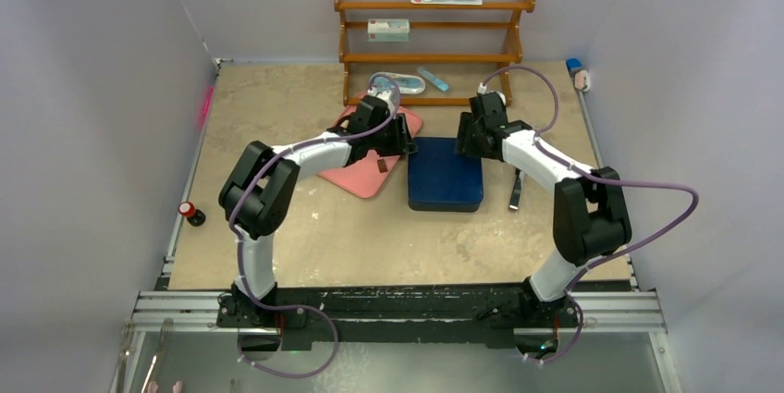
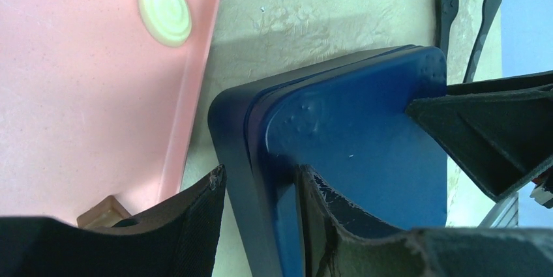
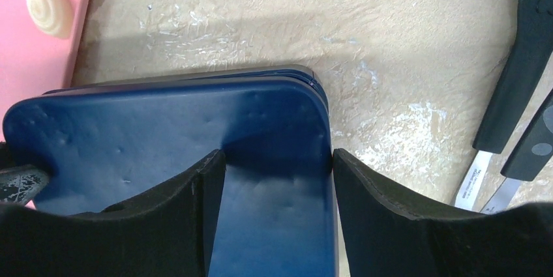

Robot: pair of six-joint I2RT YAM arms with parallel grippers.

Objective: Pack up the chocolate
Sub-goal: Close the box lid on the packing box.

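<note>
left wrist view: we found left gripper [image 2: 261, 171] and right gripper [image 3: 277, 160], fingers apart, astride the blue box [image 2: 352, 133]; chocolate [image 2: 164, 11] lay to its left.

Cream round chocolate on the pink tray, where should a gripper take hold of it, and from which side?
Take the cream round chocolate across its curved sides, coming straight down from above. It lies flat on the pink tray as a low disc, so only the rim gives the jaws something to close on. The tray's edge is near: probably close along it, not across.
</note>
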